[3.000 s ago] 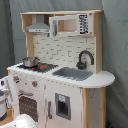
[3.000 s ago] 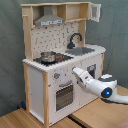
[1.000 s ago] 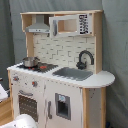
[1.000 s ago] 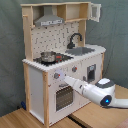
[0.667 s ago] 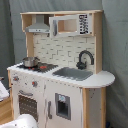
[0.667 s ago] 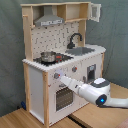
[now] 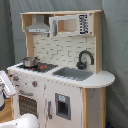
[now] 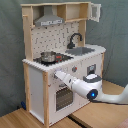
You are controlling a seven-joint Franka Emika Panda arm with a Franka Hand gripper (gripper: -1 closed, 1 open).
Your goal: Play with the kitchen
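1. Standing upright in both exterior views: the kitchen (image 8: 65, 60), white with light-wood side panels, set on a wooden floor (image 8: 20, 120) against a grey backdrop (image 8: 11, 50).
2. Along the worktop's front edge in the second exterior view: a small pot (image 8: 48, 57) on the stovetop (image 8: 54, 59) toward the second exterior view's left, then the sink (image 8: 80, 51), with the black faucet (image 8: 75, 39) behind it.
3. Up top: the grey hood (image 8: 49, 20) over the stovetop, with an open shelf beside it; in the first exterior view, a windowed microwave front (image 7: 70, 24) next to the hood.
4. Below the worktop: knobs (image 7: 35, 83) above the windowed oven door (image 8: 62, 97).
5. Reaching in from the second exterior view's lower right: the white arm (image 8: 92, 92), crossing in front of the lower cabinet front and leaving little free room there.
6. Open room: floor in front of the cabinet toward the second exterior view's left; clear air above the worktop, bounded overhead by the hood and shelf.
7. At the arm's tip: the gripper (image 8: 56, 75), right at the front panel just above the oven door, near the knob row. Cannot tell whether the fingers are apart or together, nor whether touching the panel.
8. At the first exterior view's left edge: only a part of the arm visible beside the oven side.
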